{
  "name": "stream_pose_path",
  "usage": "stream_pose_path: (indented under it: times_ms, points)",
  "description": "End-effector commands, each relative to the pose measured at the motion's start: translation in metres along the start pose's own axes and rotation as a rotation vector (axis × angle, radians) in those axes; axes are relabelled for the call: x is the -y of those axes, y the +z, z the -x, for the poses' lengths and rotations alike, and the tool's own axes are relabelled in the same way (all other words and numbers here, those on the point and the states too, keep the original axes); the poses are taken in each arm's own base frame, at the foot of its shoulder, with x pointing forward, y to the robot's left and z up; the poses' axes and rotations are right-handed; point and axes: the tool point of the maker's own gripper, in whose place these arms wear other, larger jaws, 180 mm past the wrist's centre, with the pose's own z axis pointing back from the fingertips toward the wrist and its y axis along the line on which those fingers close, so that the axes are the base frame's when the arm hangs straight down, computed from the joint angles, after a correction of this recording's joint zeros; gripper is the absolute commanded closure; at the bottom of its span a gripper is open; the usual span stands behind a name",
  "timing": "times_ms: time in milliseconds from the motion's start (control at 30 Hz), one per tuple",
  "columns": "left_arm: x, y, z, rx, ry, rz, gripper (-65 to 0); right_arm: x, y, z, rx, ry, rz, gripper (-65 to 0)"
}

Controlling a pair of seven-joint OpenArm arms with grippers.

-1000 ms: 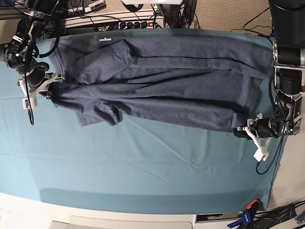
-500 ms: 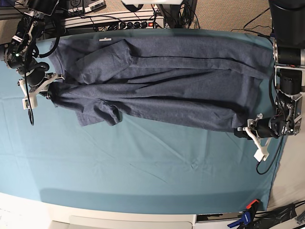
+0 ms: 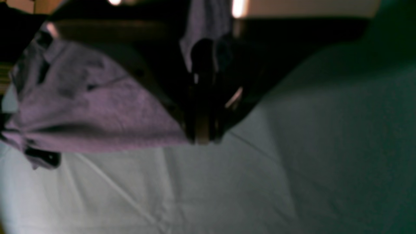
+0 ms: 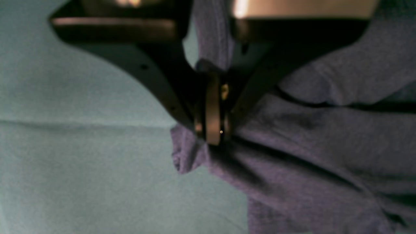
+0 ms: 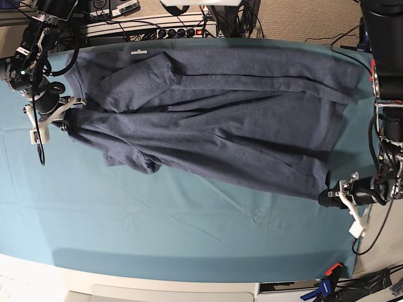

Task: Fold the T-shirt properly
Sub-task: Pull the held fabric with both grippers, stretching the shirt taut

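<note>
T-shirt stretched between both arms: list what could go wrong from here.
1. The left end effector pinches only a small corner of the T-shirt; further pulling could slip it free.
2. The sleeve near the right end effector lies bunched and doubled under, so a fold made now may trap wrinkles.
3. The teal table cloth already shows creases; dragging fabric across it might bunch it up too.

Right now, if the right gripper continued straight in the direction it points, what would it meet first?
The T-shirt. The right gripper points mostly downward with its jaws shut on the shirt's edge, so more cloth lies directly ahead; depth is hard to judge.
</note>
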Motion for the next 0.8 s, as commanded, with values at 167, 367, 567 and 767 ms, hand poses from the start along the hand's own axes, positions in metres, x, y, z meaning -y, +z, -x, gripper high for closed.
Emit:
stream_pose_path:
  times_ms: [167,367,567,767]
  points:
    - [0.005,0.017,-0.022,0.036,-0.010,0.026,0.0,0.002,0.006,-0.022,0.065,0.028,0.004,0.0]
    - [-0.007,0.039,-0.017,0.038,0.004,0.031,0.0,-0.008,0.019,-0.047,0.121,0.100,0.011,0.0]
    - [-0.021,0.057,-0.009,0.037,0.036,0.013,0.0,-0.011,0.028,-0.061,0.145,0.161,0.039,0.0]
    - [-0.024,0.066,0.010,0.029,0.058,0.055,0.0,-0.012,0.029,-0.062,0.145,0.164,0.039,0.0]
